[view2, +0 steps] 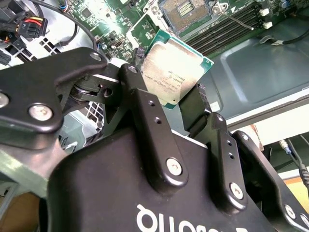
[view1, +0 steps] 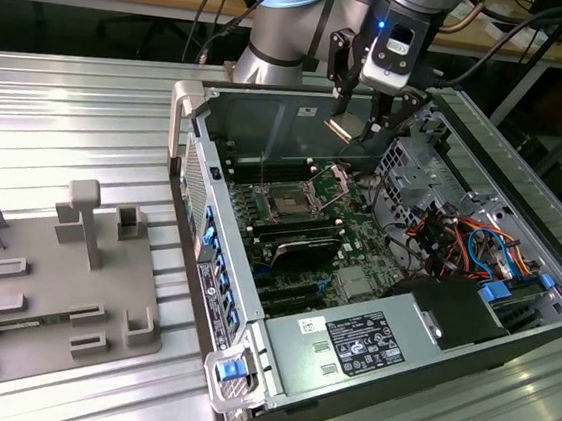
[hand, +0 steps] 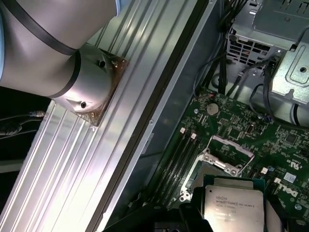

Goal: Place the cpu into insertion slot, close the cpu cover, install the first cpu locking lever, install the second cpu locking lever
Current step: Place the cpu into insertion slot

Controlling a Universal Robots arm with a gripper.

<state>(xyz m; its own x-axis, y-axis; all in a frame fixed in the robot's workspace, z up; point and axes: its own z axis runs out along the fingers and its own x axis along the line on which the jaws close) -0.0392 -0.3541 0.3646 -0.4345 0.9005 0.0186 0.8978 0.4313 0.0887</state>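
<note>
While the claw (view2: 167,84) grips the cpu (view2: 176,67) by its edges above the slot (view2: 186,10), its tilt, slight I think, could jam a corner there.

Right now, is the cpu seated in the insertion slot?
No, the gripper holds the cpu clear of the bare insertion slot in the second wrist view.

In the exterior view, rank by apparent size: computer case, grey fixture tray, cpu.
1. computer case
2. grey fixture tray
3. cpu, plainly the smallest, though it sits farther back than the tray.
</note>
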